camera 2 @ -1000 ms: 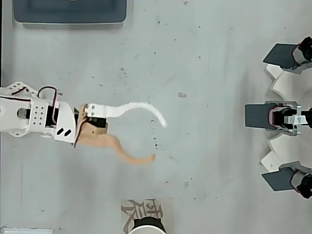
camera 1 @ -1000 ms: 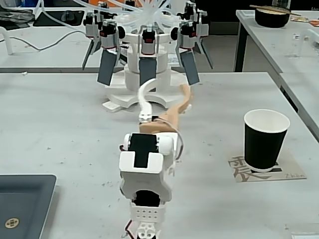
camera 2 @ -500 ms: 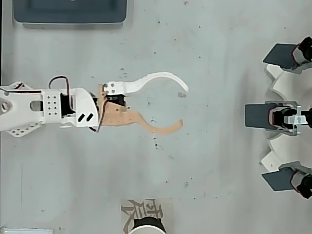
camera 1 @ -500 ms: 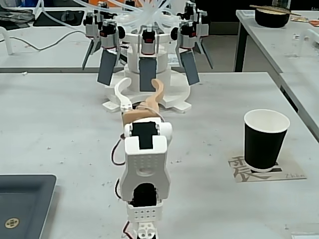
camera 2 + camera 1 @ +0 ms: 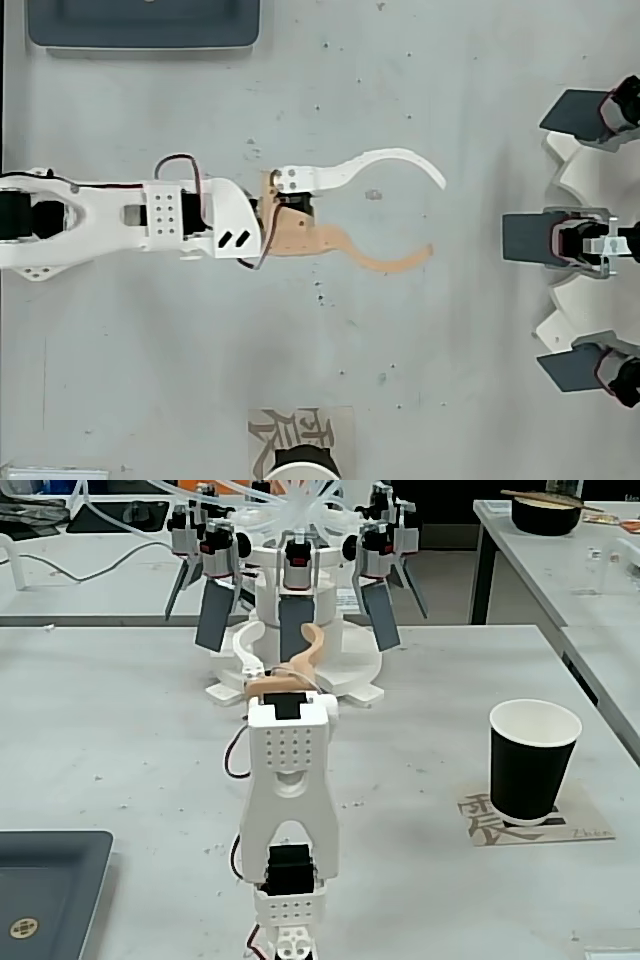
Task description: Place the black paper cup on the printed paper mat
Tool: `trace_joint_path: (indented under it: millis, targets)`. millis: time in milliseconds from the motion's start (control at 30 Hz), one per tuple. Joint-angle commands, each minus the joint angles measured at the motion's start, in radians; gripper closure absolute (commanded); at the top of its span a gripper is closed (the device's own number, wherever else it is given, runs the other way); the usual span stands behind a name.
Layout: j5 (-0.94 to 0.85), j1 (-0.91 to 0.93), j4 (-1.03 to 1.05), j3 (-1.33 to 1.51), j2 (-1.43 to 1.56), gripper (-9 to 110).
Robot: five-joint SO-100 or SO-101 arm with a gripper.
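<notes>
From my fixed view I could see the whole black paper cup (image 5: 534,762) standing upright on the printed paper mat (image 5: 580,828), over the mat's left part and covering some of the black character. The overhead view gave me only the cup's white rim (image 5: 302,466) and part of its black side at the bottom edge, with the mat (image 5: 272,434) showing above it. That overhead view was the one that showed me the gripper (image 5: 436,217) clearly: its white and tan fingers were spread wide with nothing between them, well apart from the cup.

The grey-white table (image 5: 120,740) was speckled with small dark flecks. A dark grey tray (image 5: 45,890) sat at its corner, and a white multi-armed fixture (image 5: 295,600) stood at the far end. On another table behind sat a dark bowl (image 5: 546,513) with a stick across it.

The arm (image 5: 120,215) lay stretched out level, well above the table, pointing toward the fixture.
</notes>
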Motion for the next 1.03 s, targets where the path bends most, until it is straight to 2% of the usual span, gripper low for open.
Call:
trace_joint_path:
  millis: [0, 567, 1000]
  targets:
    - [0.009, -0.003, 0.006, -0.1, -0.038, 90]
    - [0.009, 0.034, 0.021, -0.305, -0.244, 91]
    - [0.009, 0.057, 0.012, -0.314, -0.265, 91]
